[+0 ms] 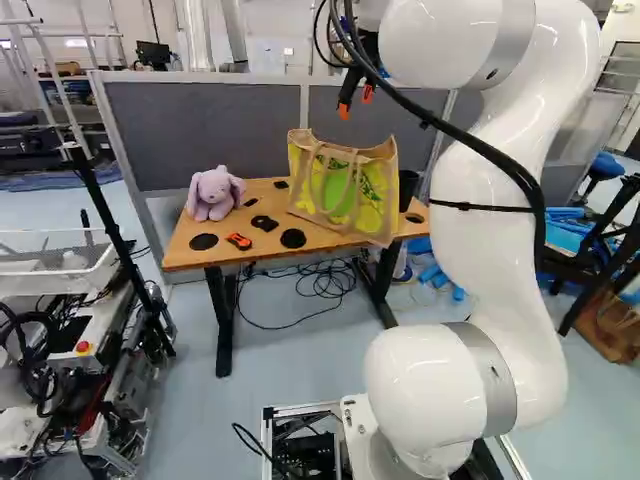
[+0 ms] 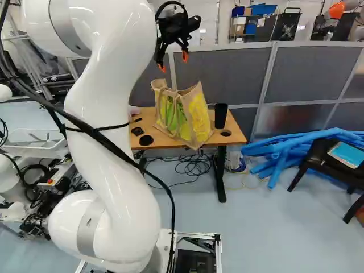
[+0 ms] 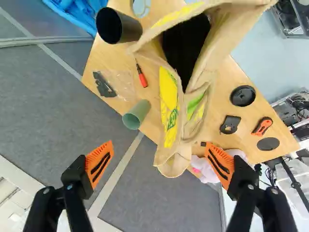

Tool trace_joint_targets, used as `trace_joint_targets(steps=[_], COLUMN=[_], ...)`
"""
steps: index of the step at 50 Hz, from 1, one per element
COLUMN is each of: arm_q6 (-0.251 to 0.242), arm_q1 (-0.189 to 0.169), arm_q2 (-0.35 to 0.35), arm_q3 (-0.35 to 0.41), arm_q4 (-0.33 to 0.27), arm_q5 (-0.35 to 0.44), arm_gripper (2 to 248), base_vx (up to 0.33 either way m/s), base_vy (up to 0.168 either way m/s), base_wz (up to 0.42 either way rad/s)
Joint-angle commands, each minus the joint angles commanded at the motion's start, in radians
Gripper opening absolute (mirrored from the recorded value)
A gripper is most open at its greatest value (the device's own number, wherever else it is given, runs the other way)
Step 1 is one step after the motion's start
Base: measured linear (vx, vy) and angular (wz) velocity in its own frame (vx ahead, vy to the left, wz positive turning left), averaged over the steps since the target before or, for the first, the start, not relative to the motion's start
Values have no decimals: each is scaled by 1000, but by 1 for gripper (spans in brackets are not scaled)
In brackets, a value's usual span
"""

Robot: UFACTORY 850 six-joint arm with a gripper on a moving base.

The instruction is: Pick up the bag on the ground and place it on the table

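Note:
Above the bag, my gripper (image 2: 173, 61) hangs in the right base view with its fingers spread. The wrist view shows the gripper (image 3: 159, 164) open, nothing between its orange pads. A yellow, green and tan bag (image 1: 342, 188) stands upright on the wooden table (image 1: 185, 250), toward its right part. In the right base view the bag (image 2: 181, 116) is below the fingertips, apart from them. Seen from above, the bag (image 3: 170, 106) has its dark mouth showing and lies ahead of the fingers.
On the table are a purple plush toy (image 1: 214, 193), an orange-black tool (image 1: 239, 241), a black cup (image 2: 220, 115), a green cup (image 3: 136, 114) and a screwdriver (image 3: 141, 76). Grey partitions (image 2: 239, 68) stand behind. Blue tubes (image 2: 284, 151) lie on the floor at the right.

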Motion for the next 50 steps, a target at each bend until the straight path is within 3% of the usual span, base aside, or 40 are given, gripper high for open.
trace_joint_targets(steps=[50], arm_q6=[0], arm_q1=[0], arm_q2=[0], arm_q3=[0], arm_q4=[0], arm_q5=[0], arm_gripper=[247], base_vx=[-113], base_vy=[-3], base_wz=[0])
